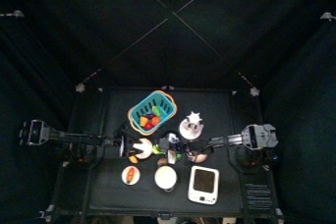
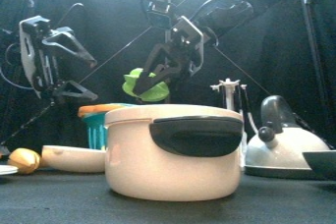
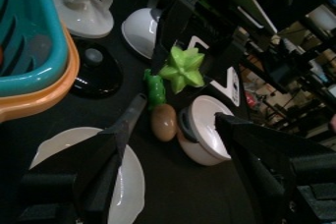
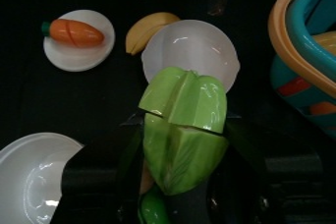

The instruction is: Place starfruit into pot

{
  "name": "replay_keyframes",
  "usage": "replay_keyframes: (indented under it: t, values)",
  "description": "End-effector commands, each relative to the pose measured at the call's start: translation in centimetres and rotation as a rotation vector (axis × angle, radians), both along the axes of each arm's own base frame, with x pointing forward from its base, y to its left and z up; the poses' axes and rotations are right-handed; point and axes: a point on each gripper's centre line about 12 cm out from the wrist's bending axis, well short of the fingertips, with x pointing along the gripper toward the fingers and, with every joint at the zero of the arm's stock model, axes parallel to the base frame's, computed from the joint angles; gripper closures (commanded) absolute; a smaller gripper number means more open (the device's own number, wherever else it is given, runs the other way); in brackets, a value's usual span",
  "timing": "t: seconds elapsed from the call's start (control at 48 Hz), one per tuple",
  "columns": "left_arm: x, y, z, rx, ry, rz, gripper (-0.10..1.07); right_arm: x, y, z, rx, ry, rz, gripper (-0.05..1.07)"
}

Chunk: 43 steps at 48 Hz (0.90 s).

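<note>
Right gripper (image 4: 184,184) pinches the starfruit (image 4: 183,125) in the air, above and behind the pot (image 2: 174,149); left gripper (image 3: 171,144) hangs spread, idle; carry the fruit squarely over the pot's mouth, lower, then release

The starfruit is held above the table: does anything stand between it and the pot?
Nothing visible does. The right gripper holds the starfruit in the air, and the white pot lies open below, without a lid.
</note>
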Motion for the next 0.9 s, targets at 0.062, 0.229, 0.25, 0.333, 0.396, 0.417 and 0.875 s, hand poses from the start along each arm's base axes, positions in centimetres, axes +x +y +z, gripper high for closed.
replay_keyframes:
  t: [0.062,0.229,0.25,0.333,0.396,0.417,0.875]
  values:
    - [-0.2,0.4,1.9,0.107,-0.035,-0.013,-0.03,0.1,-0.1,2.6,-0.004,-0.039,-0.011,0.53]
    - [-1.1,0.8,2.7,0.189,-0.031,-0.004,-0.03,0.2,0.5,2.9,0.004,-0.048,-0.002,0.53]
    - [-1.2,0.8,2.7,0.192,-0.027,0.000,-0.03,0.2,0.6,3.0,0.006,-0.047,-0.002,0.53]
    - [-1.6,0.9,2.2,0.196,-0.001,0.004,-0.03,0.0,1.5,3.6,0.016,-0.052,0.009,0.53]
    - [-1.9,0.8,1.7,0.197,0.014,0.002,-0.03,-0.2,2.2,4.1,0.024,-0.054,0.018,0.53]
    - [-2.0,0.8,1.5,0.197,0.019,0.002,-0.03,-0.3,2.5,4.2,0.029,-0.054,0.020,0.53]
    - [-2.3,0.6,1.2,0.196,0.023,-0.007,-0.03,-1.4,9.5,1.7,0.151,0.065,0.091,0.53]
